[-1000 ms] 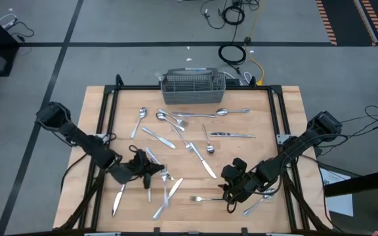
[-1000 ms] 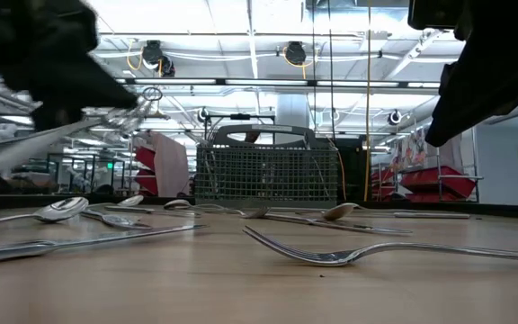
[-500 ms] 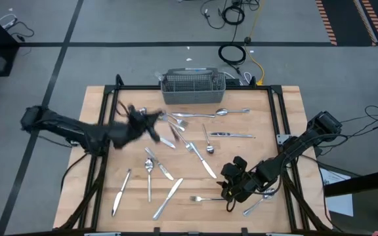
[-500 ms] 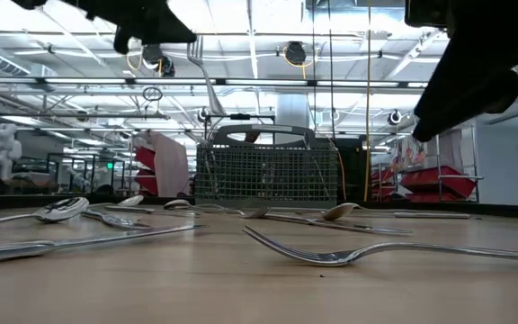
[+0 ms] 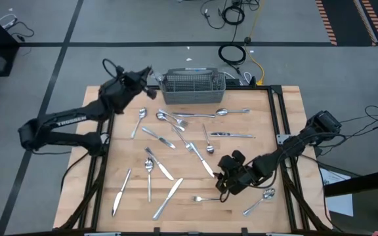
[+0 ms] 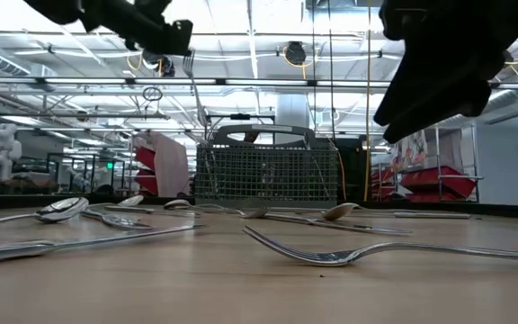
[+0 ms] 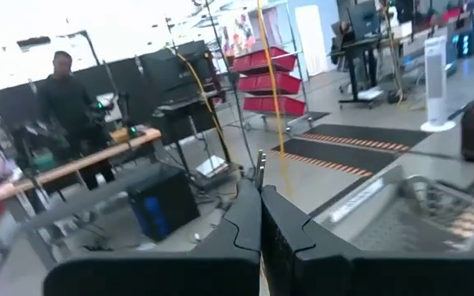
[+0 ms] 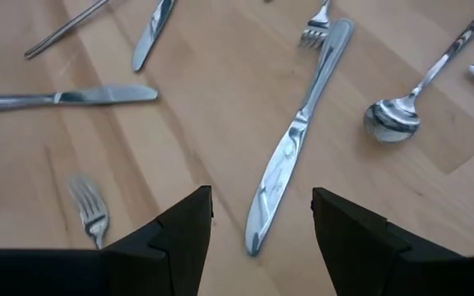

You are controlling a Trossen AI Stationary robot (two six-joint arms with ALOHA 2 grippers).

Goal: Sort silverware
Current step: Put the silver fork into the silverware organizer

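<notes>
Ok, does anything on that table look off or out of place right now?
Nothing looks damaged or spilled. The silverware lies scattered at all angles over the table, unsorted, while the wire basket sits upright at the far edge.

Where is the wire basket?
In the high view the wire basket sits at the table's far edge, in the middle. The left gripper, shut, hangs just beside it, on its left.
</notes>
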